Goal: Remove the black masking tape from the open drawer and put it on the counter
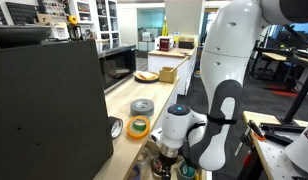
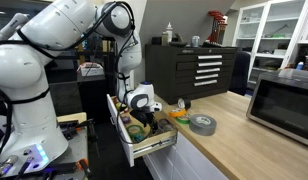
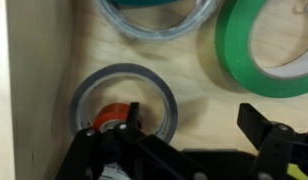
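Note:
In the wrist view the black masking tape point(image 3: 124, 72) lies flat on the pale wood floor of the open drawer point(image 3: 44, 50). My gripper point(image 3: 194, 125) is open and low over it. One finger sits inside the roll's hole and the other is outside, to the right of the roll. In both exterior views the gripper point(image 1: 169, 150) point(image 2: 144, 112) reaches down into the open drawer point(image 2: 146, 142), which sticks out from under the counter point(image 1: 159, 88) point(image 2: 229, 140). The tape is mostly hidden in the exterior views.
A green roll point(image 3: 264, 50) and a clear bluish roll point(image 3: 154, 20) lie beside the tape in the drawer. On the counter sit a grey roll point(image 1: 142, 106) point(image 2: 202, 124), an orange roll point(image 1: 139, 126) point(image 2: 180, 114) and a microwave point(image 2: 284, 100).

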You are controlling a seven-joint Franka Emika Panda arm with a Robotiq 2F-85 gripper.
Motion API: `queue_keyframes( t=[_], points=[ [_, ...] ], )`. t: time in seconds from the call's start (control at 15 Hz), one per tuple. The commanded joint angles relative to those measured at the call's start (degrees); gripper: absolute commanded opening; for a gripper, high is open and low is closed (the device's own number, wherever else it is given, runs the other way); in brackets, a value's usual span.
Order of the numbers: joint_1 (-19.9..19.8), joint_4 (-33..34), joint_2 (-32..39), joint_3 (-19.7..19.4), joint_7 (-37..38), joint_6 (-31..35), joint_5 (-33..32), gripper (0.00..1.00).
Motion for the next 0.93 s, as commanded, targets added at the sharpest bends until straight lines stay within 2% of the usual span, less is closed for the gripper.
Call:
queue_keyframes(
  t=[0.0,0.13,0.2,0.27,0.87],
  points=[
    [-2.5,-0.2,1.1,1.4,-0.1,2.6,0.8,1.0],
    [-3.7,-0.2,1.5,1.9,-0.4,3.1,0.7,1.0],
    [-4.2,-0.3,1.6,2.1,-0.5,3.3,0.7,0.75],
    [-4.7,-0.2,1.8,2.4,-0.7,3.5,0.5,0.74],
    [-7.5,-0.7,1.9,3.9,-1.1,5.6,0.2,0.14]
  ],
)
